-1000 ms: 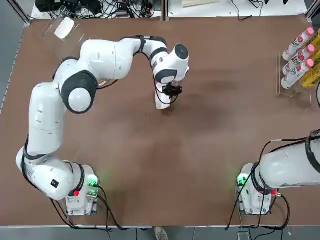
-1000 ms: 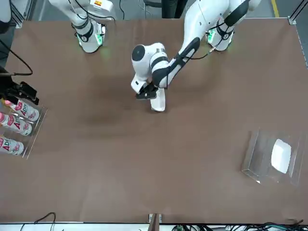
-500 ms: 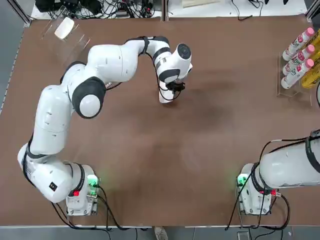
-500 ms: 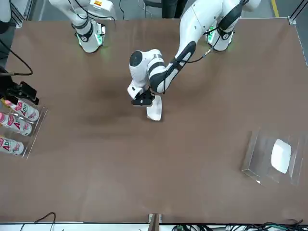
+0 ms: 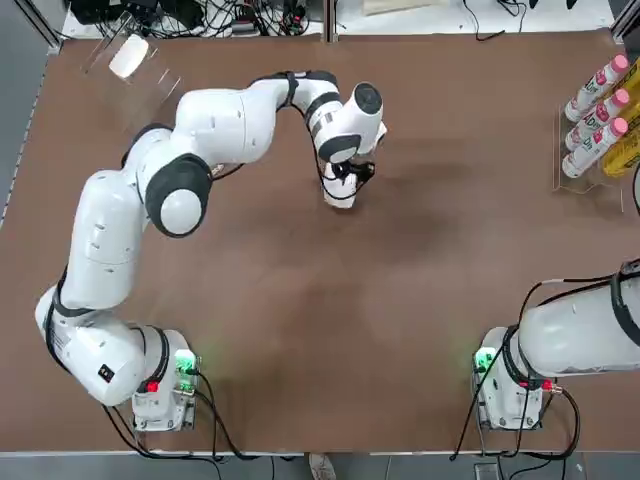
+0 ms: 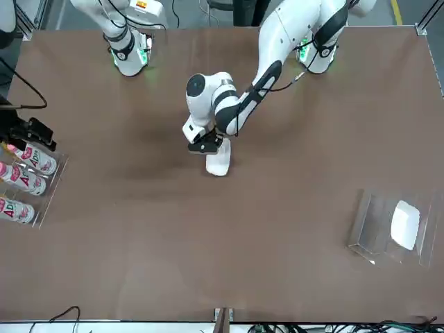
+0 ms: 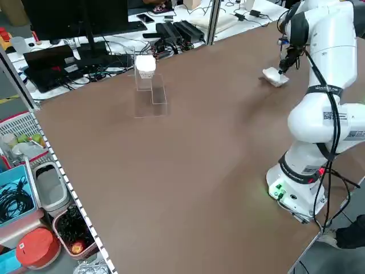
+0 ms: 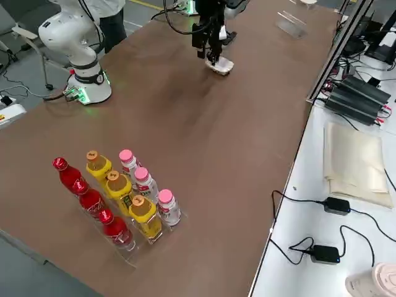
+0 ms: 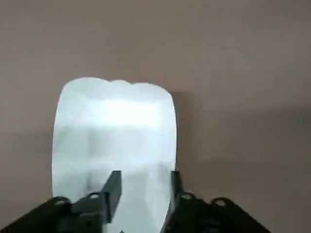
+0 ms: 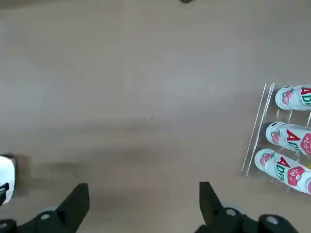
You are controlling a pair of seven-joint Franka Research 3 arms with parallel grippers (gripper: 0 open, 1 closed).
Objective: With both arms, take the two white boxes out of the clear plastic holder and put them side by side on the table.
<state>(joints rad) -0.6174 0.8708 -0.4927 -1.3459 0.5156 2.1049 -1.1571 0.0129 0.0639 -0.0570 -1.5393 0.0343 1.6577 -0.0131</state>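
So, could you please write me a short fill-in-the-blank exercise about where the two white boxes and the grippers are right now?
1. One white box lies on the table under the ____ gripper.
2. The other white box sits in the clear plastic ____.
3. The right gripper, parked over bare table, has its fingers ____.
4. The rack of pink-capped bottles stands on the robot's ____ side.

Missing words: left; holder; open; right
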